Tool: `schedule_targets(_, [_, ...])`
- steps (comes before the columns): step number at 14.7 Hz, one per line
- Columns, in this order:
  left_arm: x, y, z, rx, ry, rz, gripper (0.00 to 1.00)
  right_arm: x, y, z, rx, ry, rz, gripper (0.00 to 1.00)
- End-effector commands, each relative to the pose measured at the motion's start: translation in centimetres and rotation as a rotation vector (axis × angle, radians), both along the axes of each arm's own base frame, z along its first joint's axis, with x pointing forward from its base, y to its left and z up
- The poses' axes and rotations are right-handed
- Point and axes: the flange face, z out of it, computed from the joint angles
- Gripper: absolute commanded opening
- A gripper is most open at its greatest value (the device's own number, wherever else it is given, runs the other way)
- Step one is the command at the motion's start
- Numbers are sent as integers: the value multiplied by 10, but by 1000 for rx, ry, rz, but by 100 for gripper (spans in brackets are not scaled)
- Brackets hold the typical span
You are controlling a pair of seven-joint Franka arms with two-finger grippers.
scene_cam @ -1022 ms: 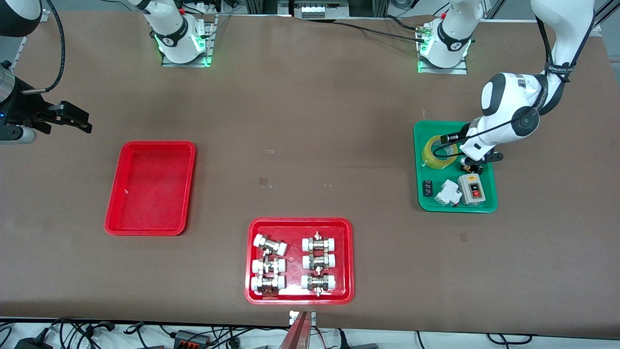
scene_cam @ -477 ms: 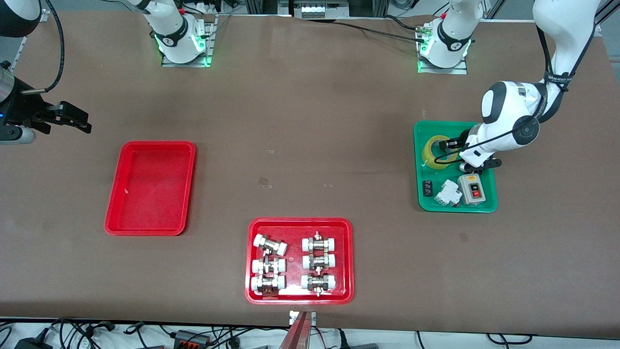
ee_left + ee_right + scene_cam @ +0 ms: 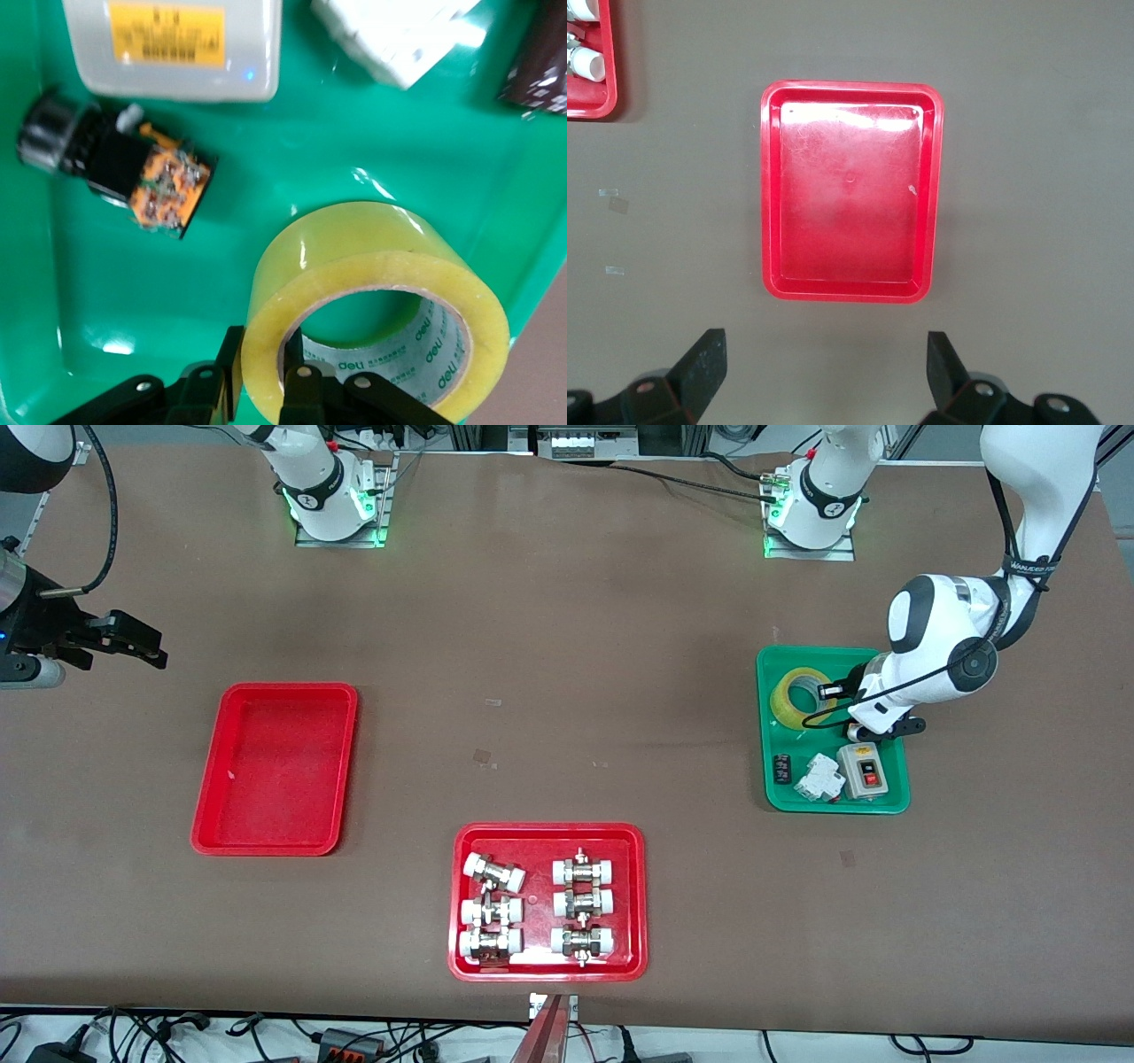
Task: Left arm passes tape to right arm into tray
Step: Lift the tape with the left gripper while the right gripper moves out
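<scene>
The tape [image 3: 785, 700], a yellowish roll with a wide core, sits in the green tray [image 3: 769, 793] at the left arm's end of the table. My left gripper [image 3: 829, 691] is down at the roll. In the left wrist view the gripper [image 3: 266, 363] has one finger outside the tape [image 3: 372, 257] and one inside its core, both pressed against the wall. The plain red tray [image 3: 275, 771] lies at the right arm's end. My right gripper [image 3: 133, 642] hangs open and empty beside it, and the right wrist view [image 3: 824, 372] shows the red tray [image 3: 850, 204].
The green tray also holds a grey switch box [image 3: 864, 769], a white breaker [image 3: 817, 778], a small black part [image 3: 780, 769] and an orange-black part [image 3: 155, 181]. A red tray with white-capped metal fittings [image 3: 547, 833] lies nearer the front camera, mid-table.
My left wrist has drawn a little toward the left arm's end of the table. The tape's core shows more. The right arm has not moved.
</scene>
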Motion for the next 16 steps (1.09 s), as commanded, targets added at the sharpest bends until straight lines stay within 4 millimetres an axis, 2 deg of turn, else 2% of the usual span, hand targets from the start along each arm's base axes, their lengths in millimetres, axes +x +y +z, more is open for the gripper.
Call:
schedule_targets(1, [19,1,61,9,-54,-131,1,-1,-3,4,1,-2,9,100])
schedule_targets(3, [45,-20,117,-4,-18,-176,1,-2,3,4,1,2,18,100])
schedule_targets(4, [60,-31,151,-17,8,-193,1,-2,10,4,2,4,32,100])
schedule_targets(5, [72,-51,181,-58,17,-205,1,1,21,0,2,3,51,100])
schedule_targets(6, [78,-67,204,-110,27,-206,1,6,33,-9,1,22,73,100])
schedule_targets(8, [92,-79,241,-217,-34,-169,1,7,46,-7,6,22,83,100])
schedule_targets(9, [98,-87,257,-264,-66,-157,1,8,52,-13,10,36,89,100])
schedule_targets(10, [102,-104,267,-320,-87,-153,1,14,59,-32,28,67,93,100])
schedule_targets(13, [98,-170,281,-436,-60,-106,0,24,68,-49,143,91,90,100])
schedule_targets(14, [98,-188,278,-469,-26,-46,0,33,71,-66,186,115,88,100])
schedule_targets(16, [103,-221,270,-574,-18,20,0,54,63,-78,265,106,90,100])
